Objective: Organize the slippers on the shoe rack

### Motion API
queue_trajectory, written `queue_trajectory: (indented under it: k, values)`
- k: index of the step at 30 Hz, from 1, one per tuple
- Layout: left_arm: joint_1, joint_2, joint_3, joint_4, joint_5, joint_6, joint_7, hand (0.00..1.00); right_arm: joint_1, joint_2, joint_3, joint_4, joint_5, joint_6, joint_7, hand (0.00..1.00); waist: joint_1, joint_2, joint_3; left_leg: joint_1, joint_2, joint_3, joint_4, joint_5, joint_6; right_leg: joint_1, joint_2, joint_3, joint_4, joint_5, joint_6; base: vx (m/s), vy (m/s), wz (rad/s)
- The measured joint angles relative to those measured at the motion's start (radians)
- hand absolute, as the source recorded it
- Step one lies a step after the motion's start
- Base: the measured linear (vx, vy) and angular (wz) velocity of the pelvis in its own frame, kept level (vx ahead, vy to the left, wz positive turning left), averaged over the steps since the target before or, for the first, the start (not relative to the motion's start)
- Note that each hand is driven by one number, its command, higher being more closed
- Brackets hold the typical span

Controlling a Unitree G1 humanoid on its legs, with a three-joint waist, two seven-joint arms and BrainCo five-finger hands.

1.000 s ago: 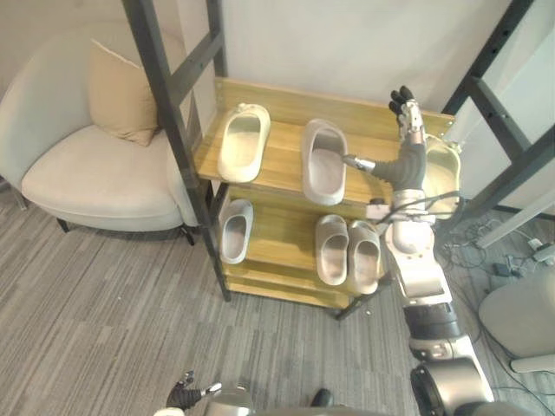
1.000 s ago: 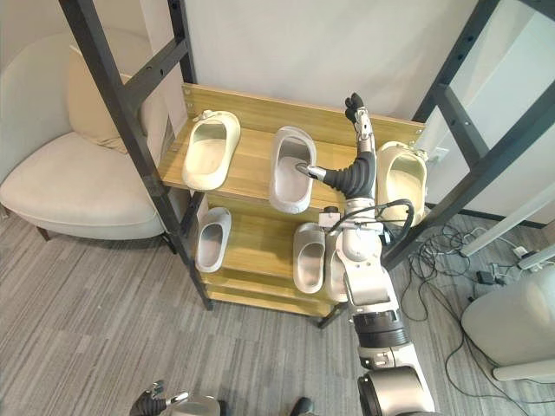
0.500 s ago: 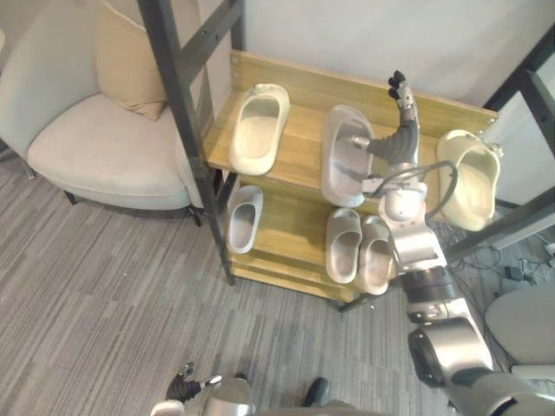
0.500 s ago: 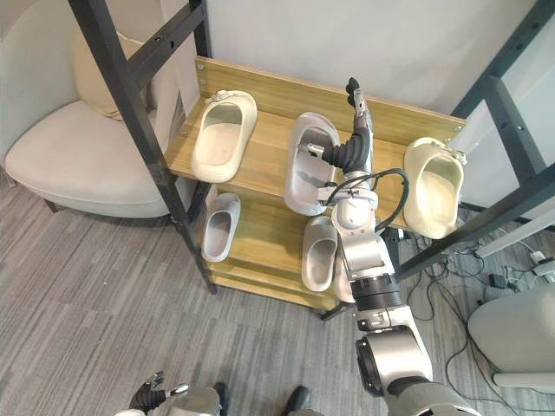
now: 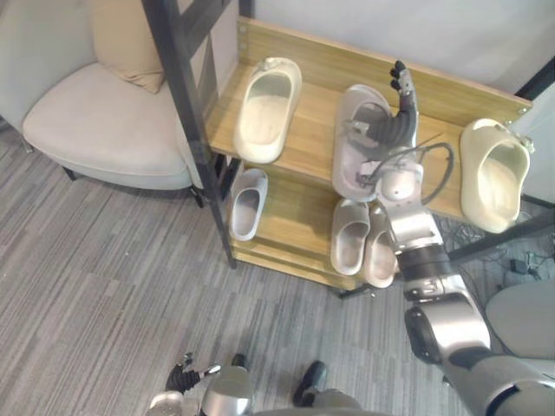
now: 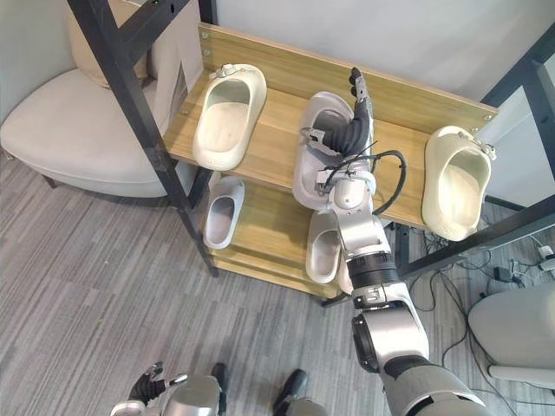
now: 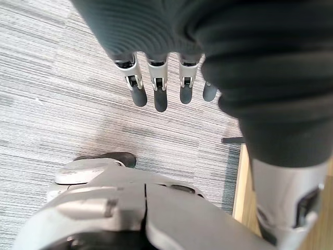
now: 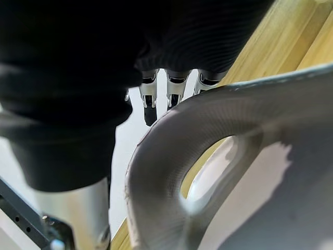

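Grey slipper [image 5: 351,169] on top shelf [image 5: 312,139] of shoe rack, mid-row. Right hand [image 6: 358,108] alongside it, fingers straight, thumb across it, nothing gripped. Left hand [image 7: 156,88] low, fingers relaxed. Slipper looks light, soft, bendy; pinch strap arch.

Wooden two-shelf shoe rack [image 6: 276,132], top shelf: cream foam slipper [image 6: 227,117] left, grey foam slipper [image 6: 312,173] middle, second cream slipper [image 6: 453,184] right; three pale grey slippers [image 6: 323,249] below.

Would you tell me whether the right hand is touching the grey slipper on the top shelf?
Cannot tell: the right eye view shows the right hand over the grey slipper, with any contact hidden.
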Motion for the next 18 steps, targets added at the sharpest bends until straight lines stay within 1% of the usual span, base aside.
queue_trajectory:
  k: [1, 7, 10, 15, 18]
  values:
    - [0.000, 0.000, -0.002, 0.000, 0.000, 0.000, 0.007, 0.00, 0.000, 0.000, -0.005, 0.000, -0.015, 0.000, 0.000, 0.00, 0.000, 0.000, 0.000, 0.000, 0.000, -0.001, 0.000, 0.000, 0.000, 0.000, 0.000, -0.001, 0.000, -0.001, -0.001, 0.00, 0.000, 0.00]
    - [-0.002, 0.002, -0.009, 0.001, 0.000, 0.001, 0.011, 0.00, 0.004, 0.002, -0.030, 0.000, -0.024, 0.000, -0.004, 0.00, -0.002, 0.000, 0.000, 0.002, 0.000, -0.001, 0.000, 0.000, 0.000, 0.000, -0.001, -0.001, 0.005, -0.005, -0.004, 0.00, 0.000, 0.00]
    - [-0.002, 0.002, -0.009, 0.001, 0.000, 0.002, 0.011, 0.00, 0.018, 0.002, -0.035, -0.006, -0.024, -0.001, -0.020, 0.00, -0.002, 0.000, 0.000, 0.005, 0.001, -0.001, 0.000, 0.000, 0.000, 0.000, -0.001, 0.000, 0.013, -0.009, -0.004, 0.00, 0.000, 0.00]
    - [-0.002, 0.002, -0.011, 0.000, 0.000, 0.002, 0.011, 0.00, 0.061, 0.004, -0.043, -0.053, -0.022, -0.009, -0.028, 0.00, -0.003, 0.000, 0.000, 0.007, 0.001, -0.002, 0.000, 0.000, 0.000, 0.000, -0.002, 0.000, 0.013, -0.010, -0.003, 0.00, 0.000, 0.00]
    - [-0.002, 0.002, -0.012, -0.001, 0.000, 0.002, 0.011, 0.00, 0.102, 0.008, -0.090, -0.087, -0.021, -0.013, -0.030, 0.00, -0.001, 0.001, 0.001, 0.008, 0.000, -0.002, 0.000, 0.000, 0.000, 0.002, -0.002, -0.001, 0.013, -0.010, -0.002, 0.00, 0.000, 0.00]
